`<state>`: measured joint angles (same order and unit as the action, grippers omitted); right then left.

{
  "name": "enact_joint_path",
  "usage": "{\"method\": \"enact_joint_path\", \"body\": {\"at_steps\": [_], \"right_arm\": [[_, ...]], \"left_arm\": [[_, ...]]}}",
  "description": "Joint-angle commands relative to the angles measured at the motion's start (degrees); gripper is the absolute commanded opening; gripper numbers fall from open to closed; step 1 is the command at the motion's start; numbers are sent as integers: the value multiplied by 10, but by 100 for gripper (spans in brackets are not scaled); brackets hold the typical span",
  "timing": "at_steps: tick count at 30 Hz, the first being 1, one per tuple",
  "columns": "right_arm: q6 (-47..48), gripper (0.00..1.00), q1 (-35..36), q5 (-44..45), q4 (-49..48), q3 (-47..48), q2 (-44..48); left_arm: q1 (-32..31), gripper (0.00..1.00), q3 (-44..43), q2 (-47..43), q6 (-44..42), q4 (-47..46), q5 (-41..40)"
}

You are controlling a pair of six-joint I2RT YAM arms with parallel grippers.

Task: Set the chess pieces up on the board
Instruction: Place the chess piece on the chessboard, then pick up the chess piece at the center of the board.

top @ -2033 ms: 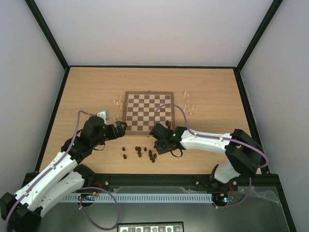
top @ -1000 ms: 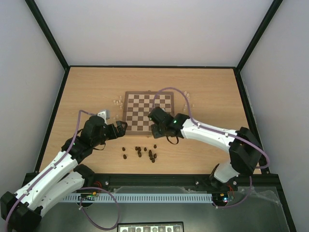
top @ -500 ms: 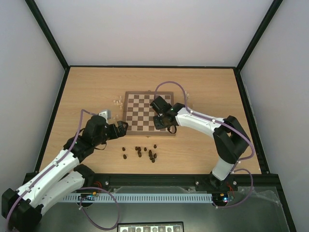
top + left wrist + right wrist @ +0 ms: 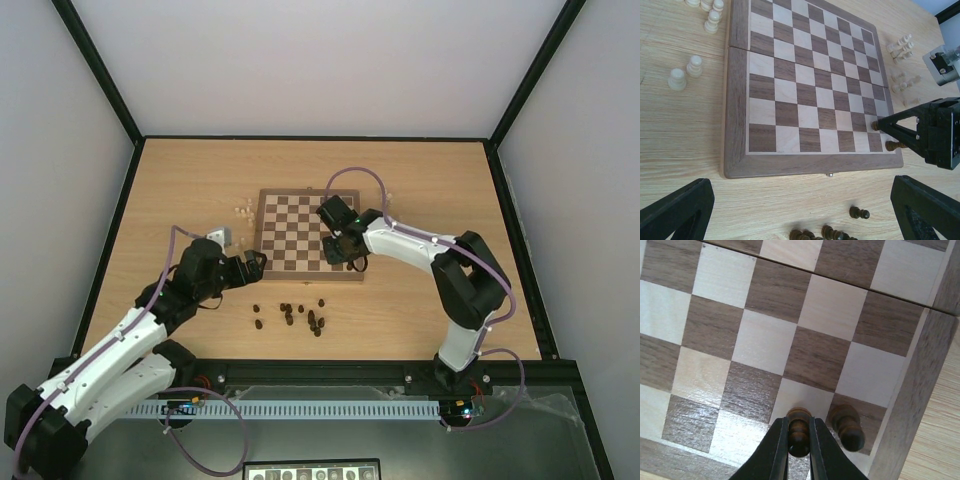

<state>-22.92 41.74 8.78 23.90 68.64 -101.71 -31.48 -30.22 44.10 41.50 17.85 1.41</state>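
- the right claw [image 4: 799, 439] is clenched on a small dark brown chess piece [image 4: 799, 430], with its two fingers pinching the piece's head from either side.
- the held piece hangs over the chessboard [image 4: 765, 340] close to its near right corner. we cannot tell whether its foot touches the square below.
- just beside it, a second dark piece [image 4: 845, 426] stands upright on a dark square, next to the board's right border.
- the right arm [image 4: 420, 245] reaches in from the right, across that border.
- the left claw [image 4: 250, 266] is released, jaws spread wide and grasping nothing. it hovers over the tabletop [image 4: 200, 180] off the board's near left corner.
- a loose cluster of dark pieces [image 4: 300, 315] lies on the tabletop near the board's near edge, between the two arms. some are tipped on their sides.
- cream pieces [image 4: 685, 75] stand on the tabletop left of the board, and more cream pieces [image 4: 900, 45] sit on the tabletop off its right side.
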Motion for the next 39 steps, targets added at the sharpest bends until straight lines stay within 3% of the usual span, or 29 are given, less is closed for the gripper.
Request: {"method": "enact_joint_path", "body": {"at_steps": [1, 20, 28, 31, 39], "right_arm": [[13, 10, -7, -8, 9, 17, -17], [14, 32, -9, 2, 29, 32, 7], [5, 54, 12, -31, 39, 15, 101], [-14, 58, 44, -31, 35, -19, 135], [-68, 46, 113, -30, 4, -120, 155]], "left_arm": [[-1, 100, 8, 7, -5, -12, -5], [-1, 100, 10, 23, -4, -26, 0], [-1, 100, 5, 19, -6, -20, -6], [-1, 100, 2, 20, -4, -15, -8], [-1, 99, 2, 16, 0, -12, -5]]}}
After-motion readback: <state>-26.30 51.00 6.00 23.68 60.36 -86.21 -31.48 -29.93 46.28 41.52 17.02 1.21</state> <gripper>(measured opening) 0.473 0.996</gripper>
